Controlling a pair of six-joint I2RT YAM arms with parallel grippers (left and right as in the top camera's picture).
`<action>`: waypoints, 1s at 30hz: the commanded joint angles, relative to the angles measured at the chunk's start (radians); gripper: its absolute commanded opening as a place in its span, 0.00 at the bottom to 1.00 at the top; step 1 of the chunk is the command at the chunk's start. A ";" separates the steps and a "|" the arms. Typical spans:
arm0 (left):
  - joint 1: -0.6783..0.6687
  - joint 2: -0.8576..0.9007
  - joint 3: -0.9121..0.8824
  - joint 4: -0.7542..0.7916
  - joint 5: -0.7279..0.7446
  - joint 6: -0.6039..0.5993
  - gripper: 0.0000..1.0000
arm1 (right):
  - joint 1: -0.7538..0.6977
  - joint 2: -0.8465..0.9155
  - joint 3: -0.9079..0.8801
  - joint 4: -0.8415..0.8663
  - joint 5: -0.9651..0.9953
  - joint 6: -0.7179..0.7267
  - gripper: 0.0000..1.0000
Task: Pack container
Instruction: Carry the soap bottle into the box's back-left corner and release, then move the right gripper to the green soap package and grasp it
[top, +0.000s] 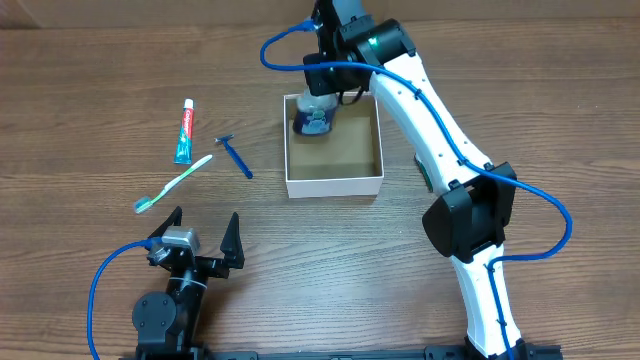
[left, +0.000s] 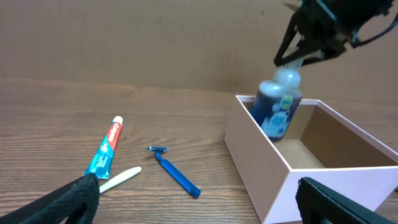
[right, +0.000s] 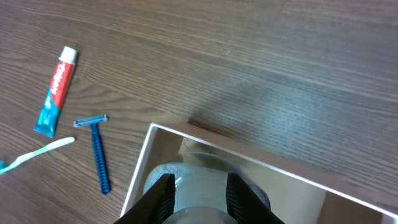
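Note:
The container (top: 335, 183) is a square white box with a brown inside, at the table's middle; it also shows in the left wrist view (left: 273, 180) and the right wrist view (right: 146, 155). My right gripper (top: 322, 92) is shut on the clear cap of a blue bottle (top: 313, 119), which stands tilted in the box's far left corner; the bottle shows in the left wrist view (left: 278, 109) and between my right fingers (right: 199, 190). My left gripper (top: 200, 240) is open and empty near the front edge, left of the box.
A toothpaste tube (top: 185, 131), a blue razor (top: 236, 156) and a green-and-white toothbrush (top: 172, 184) lie on the wooden table left of the box. They also show in the left wrist view: tube (left: 104, 152), razor (left: 175, 173), toothbrush handle (left: 121, 179).

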 joint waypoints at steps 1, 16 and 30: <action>0.011 -0.010 -0.003 0.000 -0.003 0.011 1.00 | 0.010 -0.008 -0.048 0.054 -0.006 0.007 0.28; 0.011 -0.010 -0.003 0.000 -0.003 0.011 1.00 | 0.063 0.021 -0.066 0.129 -0.005 0.007 0.38; 0.011 -0.010 -0.003 0.000 -0.003 0.011 1.00 | -0.024 0.015 0.172 -0.036 0.087 0.007 0.82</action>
